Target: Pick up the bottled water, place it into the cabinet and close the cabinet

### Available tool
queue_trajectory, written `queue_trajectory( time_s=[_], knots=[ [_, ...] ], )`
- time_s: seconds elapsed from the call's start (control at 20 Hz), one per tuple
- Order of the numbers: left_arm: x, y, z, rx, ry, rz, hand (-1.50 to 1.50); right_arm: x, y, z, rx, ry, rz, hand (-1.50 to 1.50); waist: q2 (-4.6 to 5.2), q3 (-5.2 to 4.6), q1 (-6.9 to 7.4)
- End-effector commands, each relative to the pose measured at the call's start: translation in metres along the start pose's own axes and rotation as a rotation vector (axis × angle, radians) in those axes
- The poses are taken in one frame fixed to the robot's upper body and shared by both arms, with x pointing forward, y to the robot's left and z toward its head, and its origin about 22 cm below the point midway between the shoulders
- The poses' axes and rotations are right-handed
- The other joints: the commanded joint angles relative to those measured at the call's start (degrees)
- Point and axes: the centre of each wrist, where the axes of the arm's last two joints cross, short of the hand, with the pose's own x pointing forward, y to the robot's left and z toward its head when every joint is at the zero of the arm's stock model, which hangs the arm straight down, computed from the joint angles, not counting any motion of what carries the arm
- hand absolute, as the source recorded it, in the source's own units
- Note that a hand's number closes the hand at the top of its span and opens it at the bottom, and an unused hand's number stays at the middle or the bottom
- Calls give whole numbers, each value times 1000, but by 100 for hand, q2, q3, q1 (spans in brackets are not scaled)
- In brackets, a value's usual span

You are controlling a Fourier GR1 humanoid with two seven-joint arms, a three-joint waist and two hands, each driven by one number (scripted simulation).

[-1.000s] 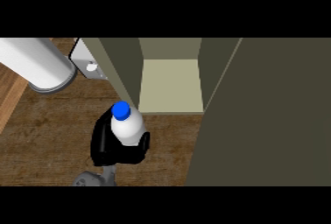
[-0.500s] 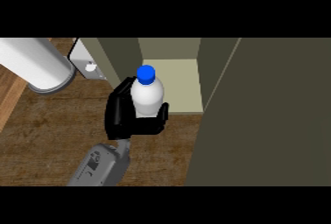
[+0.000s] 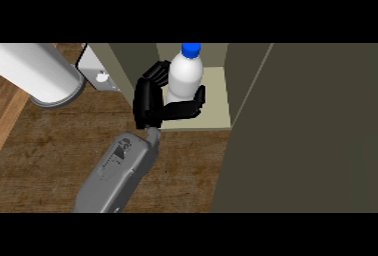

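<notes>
The bottled water (image 3: 184,75), white with a blue cap, stands upright in the cabinet's opening, over the pale shelf floor (image 3: 215,102). My left hand (image 3: 150,102) is shut on it: the fingers wrap its left and far side and the thumb crosses its near side low down. The hand hides the bottle's lower left part, so whether the base touches the shelf is unclear. The grey forearm (image 3: 118,170) runs in from the lower left. The cabinet's door (image 3: 310,145), a broad dark panel, stands open at the right. My right hand does not show.
A thick white cylinder with a grey end (image 3: 37,75) lies across the upper left. A light grey panel with a small knob (image 3: 100,75) sits beside the cabinet's left wall. The brown wooden counter (image 3: 192,165) spreads below.
The left hand has carried the bottle up and away from me, from over the counter into the cabinet's opening. More of the forearm now shows.
</notes>
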Motion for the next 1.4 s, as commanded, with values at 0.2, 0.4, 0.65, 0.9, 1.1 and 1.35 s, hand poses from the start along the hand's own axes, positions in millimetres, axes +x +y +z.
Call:
queue_trajectory(
  time_s=[0.2,0.4,0.65,0.9,1.1,1.35],
  knots=[
    [-6,-8,-44,16,42,-126,150,18,-12,10,-7,-41,0,-150,17,4,-14],
    [-15,-10,-51,59,32,-178,150,31,-5,17,-6,-45,-27,-150,9,-2,-63],
    [-22,-9,-66,83,47,-242,150,13,-5,12,16,-41,-15,-150,26,3,-52],
    [-35,1,-70,123,50,-396,150,30,-10,10,-8,-60,-23,-150,36,-3,-106],
    [-52,12,-67,157,76,-415,150,25,-12,12,24,-76,-19,-150,69,1,-161],
    [-49,3,-73,180,109,-445,150,22,2,13,12,-50,-55,-150,63,-8,-231]
  ],
)
